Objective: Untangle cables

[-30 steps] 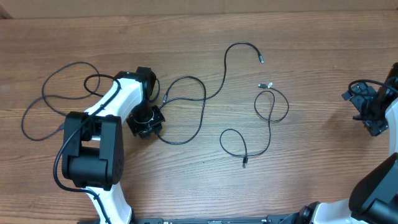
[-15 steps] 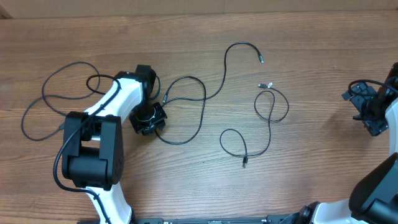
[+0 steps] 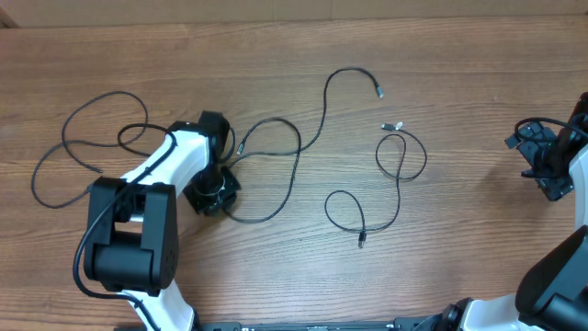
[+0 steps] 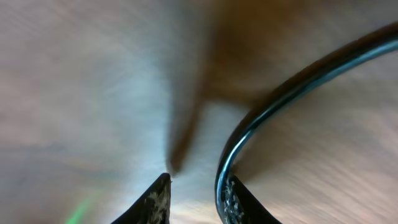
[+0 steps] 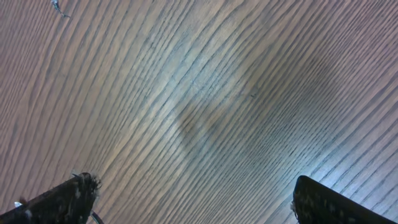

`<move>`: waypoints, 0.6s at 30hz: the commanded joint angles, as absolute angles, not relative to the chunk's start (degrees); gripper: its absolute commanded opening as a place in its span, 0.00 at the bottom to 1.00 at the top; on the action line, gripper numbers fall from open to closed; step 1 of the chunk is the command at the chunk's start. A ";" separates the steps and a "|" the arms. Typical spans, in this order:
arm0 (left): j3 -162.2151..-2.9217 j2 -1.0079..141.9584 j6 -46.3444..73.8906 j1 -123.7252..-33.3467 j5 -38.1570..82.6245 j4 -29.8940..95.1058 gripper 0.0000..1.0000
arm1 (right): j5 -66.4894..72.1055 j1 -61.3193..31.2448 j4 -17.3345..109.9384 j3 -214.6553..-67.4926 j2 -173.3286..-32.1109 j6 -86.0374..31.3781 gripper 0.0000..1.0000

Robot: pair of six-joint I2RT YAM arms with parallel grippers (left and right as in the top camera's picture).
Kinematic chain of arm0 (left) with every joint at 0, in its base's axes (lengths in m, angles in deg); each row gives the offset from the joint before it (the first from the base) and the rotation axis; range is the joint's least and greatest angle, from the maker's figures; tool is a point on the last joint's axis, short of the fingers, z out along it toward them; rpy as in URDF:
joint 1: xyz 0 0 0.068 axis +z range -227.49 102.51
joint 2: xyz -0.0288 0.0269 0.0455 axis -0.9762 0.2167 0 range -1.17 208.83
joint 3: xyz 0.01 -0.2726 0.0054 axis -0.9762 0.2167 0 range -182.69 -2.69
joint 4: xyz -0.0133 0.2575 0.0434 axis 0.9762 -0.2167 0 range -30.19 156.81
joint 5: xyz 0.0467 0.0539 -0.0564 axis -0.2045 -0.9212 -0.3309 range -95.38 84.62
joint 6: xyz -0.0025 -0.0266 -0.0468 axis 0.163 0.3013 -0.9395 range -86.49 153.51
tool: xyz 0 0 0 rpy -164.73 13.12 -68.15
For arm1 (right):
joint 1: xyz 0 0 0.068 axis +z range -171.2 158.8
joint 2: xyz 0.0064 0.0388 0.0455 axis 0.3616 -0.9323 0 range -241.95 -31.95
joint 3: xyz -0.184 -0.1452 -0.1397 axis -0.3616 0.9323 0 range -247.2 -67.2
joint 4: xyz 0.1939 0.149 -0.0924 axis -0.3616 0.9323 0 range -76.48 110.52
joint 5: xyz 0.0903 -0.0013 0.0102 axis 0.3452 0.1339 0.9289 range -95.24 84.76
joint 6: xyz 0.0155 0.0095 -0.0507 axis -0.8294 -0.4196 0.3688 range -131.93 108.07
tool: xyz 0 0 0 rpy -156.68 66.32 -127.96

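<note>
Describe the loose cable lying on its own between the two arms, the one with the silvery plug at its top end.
The cable is a thin black cord lying slack and flat on the wooden table. Its upper end seems to finish in a small silvery plug, and its lower end in a small dark plug. From the top it curls into a rounded loop that crosses over itself, runs downward, then sweeps into a second loop at the lower left. No knot shows. Only the table touches it.

Thin and black, the left cable (image 3: 34, 184) loops wide, the middle cable (image 3: 324, 110) snakes, the right cable (image 3: 425, 154) lies apart.
</note>
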State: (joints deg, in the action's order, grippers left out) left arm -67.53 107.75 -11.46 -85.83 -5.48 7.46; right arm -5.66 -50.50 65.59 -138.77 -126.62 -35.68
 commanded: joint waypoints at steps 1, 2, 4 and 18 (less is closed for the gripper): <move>-63.51 111.01 -18.08 -83.18 -14.86 5.45 0.30 | -6.03 -50.63 65.35 -138.66 -126.31 -35.66 1.00; -63.51 110.99 -18.39 -82.48 -15.25 4.88 0.30 | -6.03 -50.63 65.35 -138.66 -126.31 -35.66 1.00; -63.51 110.99 -18.37 -80.60 -15.51 3.72 0.31 | -6.03 -50.63 65.35 -138.66 -126.31 -35.66 1.00; -66.98 105.74 -8.60 -74.07 -14.44 1.16 0.23 | -6.03 -50.63 65.35 -138.66 -126.31 -35.66 1.00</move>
